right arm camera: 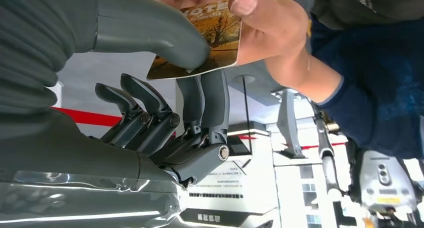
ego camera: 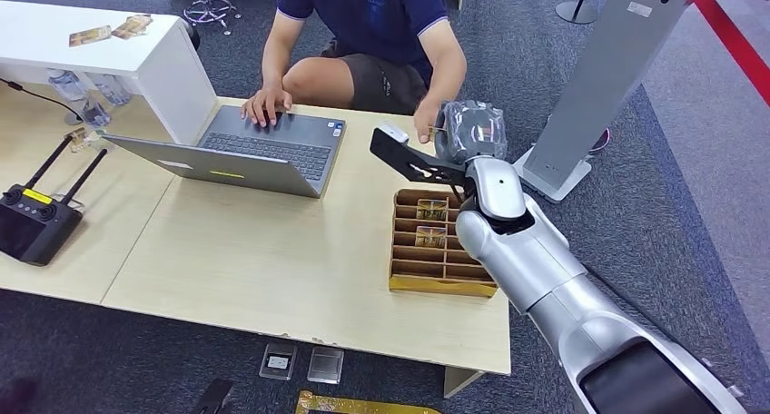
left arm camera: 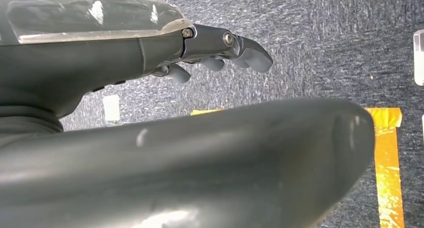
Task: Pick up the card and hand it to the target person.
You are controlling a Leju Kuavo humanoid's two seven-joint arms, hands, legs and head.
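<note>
- My right hand pinches the card between thumb and fingers, at the upper centre of the right wrist frame.
- The person's hand already grips the card's far end, so its long axis runs from my fingers straight into theirs; I judge letting go comes next.
- In the head frame my right hand sits right of centre, beside the person's hand, above the tray; the grip itself is hidden there.
- My left hand hangs over carpet, fingers extended, holding nothing.
</note>
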